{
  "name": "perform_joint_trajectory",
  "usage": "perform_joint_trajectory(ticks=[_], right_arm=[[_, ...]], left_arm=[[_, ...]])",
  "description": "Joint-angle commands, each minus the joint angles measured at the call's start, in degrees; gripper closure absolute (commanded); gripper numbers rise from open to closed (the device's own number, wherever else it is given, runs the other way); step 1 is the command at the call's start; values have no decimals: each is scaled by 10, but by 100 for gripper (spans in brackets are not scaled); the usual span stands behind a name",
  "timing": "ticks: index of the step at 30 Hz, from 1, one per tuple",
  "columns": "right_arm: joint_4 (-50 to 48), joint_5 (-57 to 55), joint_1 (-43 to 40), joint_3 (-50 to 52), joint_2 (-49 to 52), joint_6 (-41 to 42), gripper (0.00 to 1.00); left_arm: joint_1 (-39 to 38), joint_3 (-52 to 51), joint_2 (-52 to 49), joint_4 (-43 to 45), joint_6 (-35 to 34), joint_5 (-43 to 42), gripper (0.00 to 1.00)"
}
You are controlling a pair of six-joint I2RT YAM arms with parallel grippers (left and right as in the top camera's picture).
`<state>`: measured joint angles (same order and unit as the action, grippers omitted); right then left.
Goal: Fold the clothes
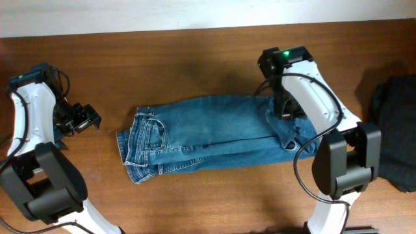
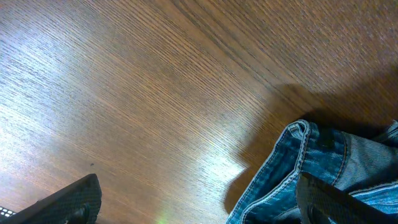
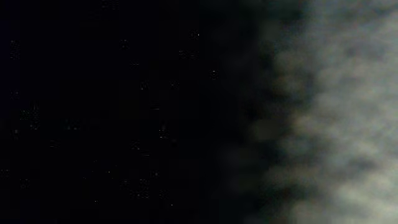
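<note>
Item: jeans (image 1: pixel 208 133), medium-blue denim, one pair, lying at the middle of the table (image 1: pixel 195 58), the leg ends rumpled at my right gripper; long axis runs along the table's length, waistband (image 1: pixel 130 148) and back pocket (image 1: pixel 154 133) toward the table's left end, legs side by side pointing toward its right end. Handling, by my judgement: soft and limp, yet heavy for cloth; thick at seams and waistband, so it should keep a crease poorly and drag on the wood rather than slide; not fragile. Best hold: the stitched hems or the waistband edge, where the layers are firm enough to pinch together. My left gripper (image 1: pixel 83 118): near the table's left end, clear of the denim, fingers spread wide, holding nothing; its wrist view shows only the waistband corner beside it. My right gripper (image 1: pixel 286 112): at the leg ends toward the table's right end; its wrist view is dark and blurred, so I cannot tell whether it grips. Also present: a dark garment (image 1: pixel 396 130) at the table's right edge.
</note>
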<state>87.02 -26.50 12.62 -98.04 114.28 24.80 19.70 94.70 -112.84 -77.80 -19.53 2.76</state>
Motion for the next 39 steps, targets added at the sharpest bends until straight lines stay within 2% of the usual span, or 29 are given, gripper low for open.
perform_joint_trajectory(ticks=[1, 6, 12, 14, 15, 16, 17, 19, 24, 31, 34, 39], right_arm=[[4, -27, -2, -9, -13, 8, 96], [5, 10, 6, -18, -13, 8, 96], [-2, 143, 74, -18, -13, 13, 96], [-11, 170, 103, -17, -13, 13, 90], [-17, 173, 116, -16, -13, 18, 73], [-24, 173, 130, -15, -13, 19, 44], [-28, 173, 141, -15, -12, 19, 20], [-32, 173, 158, -15, -11, 19, 3], [-33, 170, 172, -16, -11, 19, 1], [-31, 123, 113, -24, -11, 38, 1], [-40, 147, 90, -24, -11, 28, 1], [-64, 200, 106, -21, -2, 9, 1]], left_arm=[[3, -1, 1, 0, -2, -5, 1], [3, -1, 1, 4, -2, -5, 1], [3, -1, 1, 7, -2, -5, 1], [3, -1, 1, 7, -2, -5, 1], [3, -1, 1, 7, -2, -5, 1], [3, -1, 1, 7, -2, -5, 1], [3, -1, 1, 7, -2, -5, 1], [3, -1, 1, 7, -2, -5, 1], [3, -1, 1, 7, -2, -5, 1], [3, -1, 1, 7, -2, -5, 1], [3, -1, 1, 8, -2, -5, 1], [3, -1, 1, 9, -2, -5, 1]])
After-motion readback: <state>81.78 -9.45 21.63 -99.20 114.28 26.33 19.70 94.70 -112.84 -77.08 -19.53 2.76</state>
